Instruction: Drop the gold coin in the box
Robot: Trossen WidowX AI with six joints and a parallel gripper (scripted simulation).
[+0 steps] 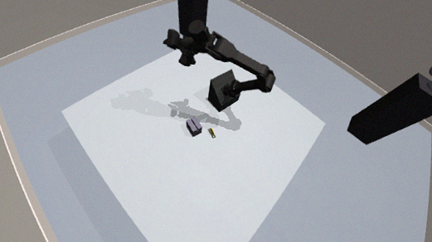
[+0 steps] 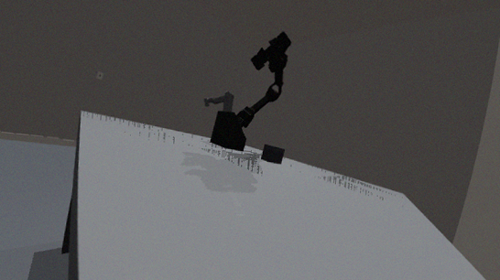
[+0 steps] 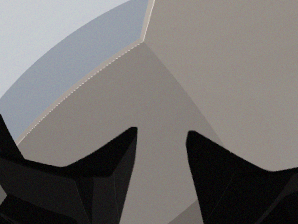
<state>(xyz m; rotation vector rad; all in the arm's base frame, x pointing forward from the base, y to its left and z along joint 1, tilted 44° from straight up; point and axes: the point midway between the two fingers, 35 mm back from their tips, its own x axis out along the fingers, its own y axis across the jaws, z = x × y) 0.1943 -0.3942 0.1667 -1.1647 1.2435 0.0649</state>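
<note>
In the top view, your coin [image 1: 211, 130] sits in its holder [image 1: 213, 136] on the table [image 1: 211, 187] [image 2: 244, 250], just beside the box [image 1: 193, 126] [image 2: 272, 154], which is closer to the left corner. Beyond them stands the arm's base [image 1: 218, 94] [image 2: 229, 131], and your gripper [image 1: 176, 52] [image 2: 269, 50] [image 3: 162, 135] shows high up by the far corner, fingers partly apart with nothing between them.

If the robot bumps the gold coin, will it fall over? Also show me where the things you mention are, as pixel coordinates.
Maybe not from a soft nudge, since the coin [image 1: 211, 131] sits in its holder [image 1: 214, 137]. A harder push might tip it, because it looks thin and stands on edge.
</note>
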